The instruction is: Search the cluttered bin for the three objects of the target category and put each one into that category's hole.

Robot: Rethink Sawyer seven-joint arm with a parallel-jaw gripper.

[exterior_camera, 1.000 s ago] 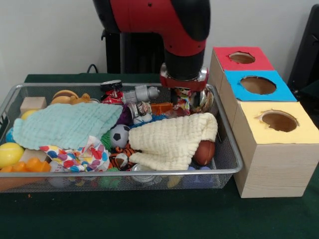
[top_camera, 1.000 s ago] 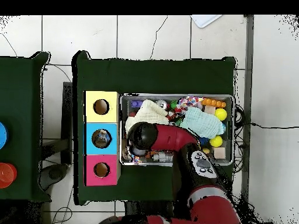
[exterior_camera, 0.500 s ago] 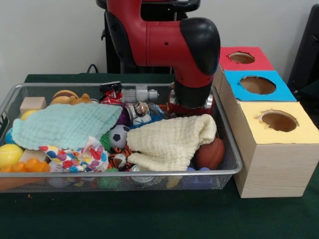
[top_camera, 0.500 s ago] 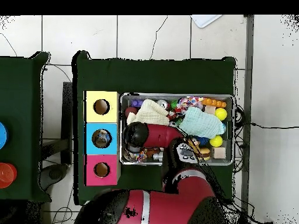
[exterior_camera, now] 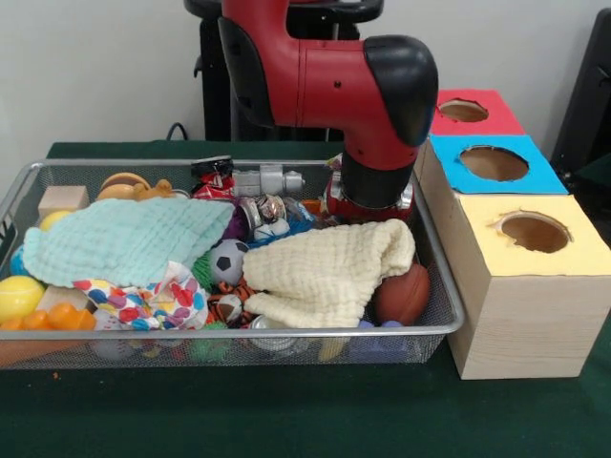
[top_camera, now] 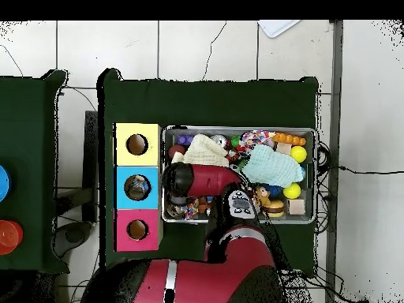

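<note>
The wire mesh bin (exterior_camera: 449,286) is full of clutter and also shows in the overhead view (top_camera: 237,129). My arm's wrist (exterior_camera: 370,196) hangs low over the bin's back right corner, next to the boxes. The gripper below it is hidden behind the yellow cloth (exterior_camera: 329,267). In the overhead view that corner shows just below the arm (top_camera: 193,179). The blue-surround hole (exterior_camera: 494,163) tops the middle box, and something shows inside it from above (top_camera: 136,187). A crushed clear bottle-like thing (exterior_camera: 269,179) lies at the bin's back. I see no blue label plainly.
The red-surround hole (exterior_camera: 464,111) and the yellow-surround hole (exterior_camera: 535,232) flank the blue one. In the bin lie a mint cloth (exterior_camera: 124,239), a small soccer ball (exterior_camera: 229,260), a brown ball (exterior_camera: 401,294), a yellow ball (exterior_camera: 19,296) and a dented can (exterior_camera: 272,212).
The arm has dropped lower into the bin's back right corner and shifted a little toward the boxes. The yellow cloth's right end has bunched up slightly.
</note>
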